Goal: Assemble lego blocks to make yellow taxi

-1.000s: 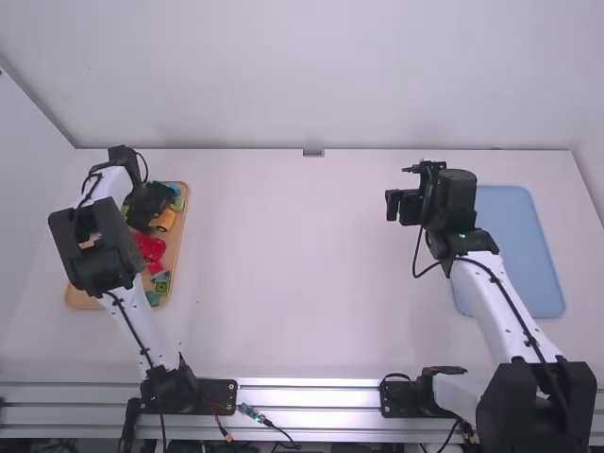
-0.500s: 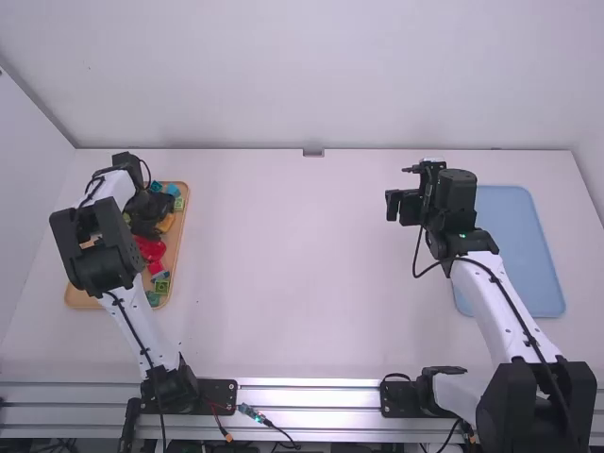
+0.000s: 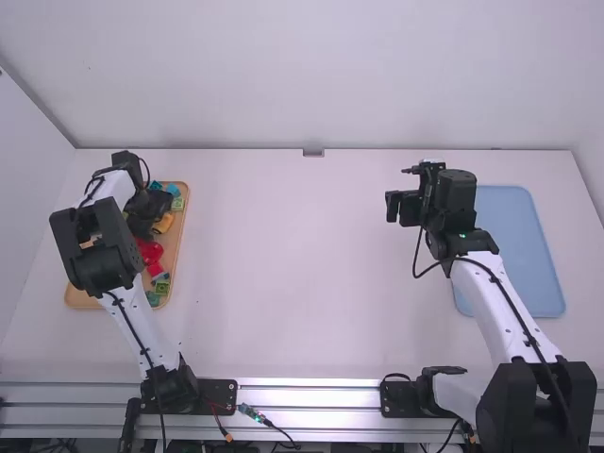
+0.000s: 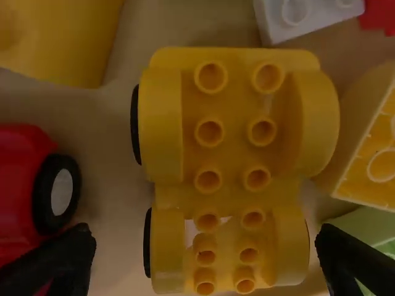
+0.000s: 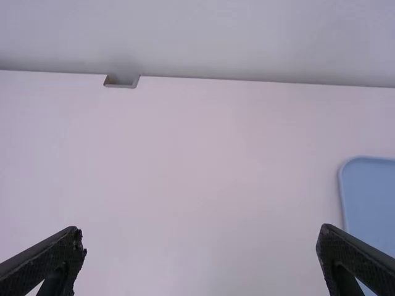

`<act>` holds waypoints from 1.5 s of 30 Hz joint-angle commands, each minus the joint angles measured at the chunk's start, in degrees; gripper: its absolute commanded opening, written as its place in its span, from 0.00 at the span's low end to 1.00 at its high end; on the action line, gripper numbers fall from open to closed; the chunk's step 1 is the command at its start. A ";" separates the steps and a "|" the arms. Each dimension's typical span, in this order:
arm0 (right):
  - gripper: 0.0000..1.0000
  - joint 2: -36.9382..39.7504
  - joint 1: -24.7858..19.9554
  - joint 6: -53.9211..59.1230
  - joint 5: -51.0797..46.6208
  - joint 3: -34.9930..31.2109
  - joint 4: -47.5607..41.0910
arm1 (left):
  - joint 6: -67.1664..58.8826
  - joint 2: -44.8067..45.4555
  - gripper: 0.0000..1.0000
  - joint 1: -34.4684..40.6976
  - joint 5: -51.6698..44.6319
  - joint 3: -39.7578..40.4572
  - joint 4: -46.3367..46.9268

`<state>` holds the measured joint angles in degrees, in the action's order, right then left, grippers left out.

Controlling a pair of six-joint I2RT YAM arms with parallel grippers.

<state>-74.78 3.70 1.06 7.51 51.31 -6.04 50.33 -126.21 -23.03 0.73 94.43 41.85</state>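
Observation:
My left gripper [image 3: 143,225] is low over the wooden tray of blocks at the far left. In the left wrist view its fingers stand wide apart, the gripper [image 4: 207,259] open around the near end of a yellow wheeled car base [image 4: 234,148] with studs up. Left of the base lies a red wheeled piece [image 4: 21,185], and at the right a yellow block [image 4: 367,145]. My right gripper [image 3: 393,206] hangs above the right part of the table; in the right wrist view this gripper [image 5: 202,246] is open and holds nothing.
The wooden tray [image 3: 179,247] also carries red, green, blue and orange pieces. A blue tray [image 3: 528,255] lies at the right of the white table [image 3: 293,274]. Beside the car base are a white block [image 4: 305,17] and another yellow block [image 4: 62,37].
Over the tray, my left gripper has moved slightly toward the camera. The right arm has kept still.

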 commanded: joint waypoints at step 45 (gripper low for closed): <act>0.99 -0.10 0.04 1.71 -0.02 1.03 -0.39 | -13.62 -0.07 0.02 3.19 -3.37 13.05 14.29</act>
<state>-74.76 3.70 2.42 7.51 51.31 -6.44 40.34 -126.21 -22.20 -2.74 105.25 54.46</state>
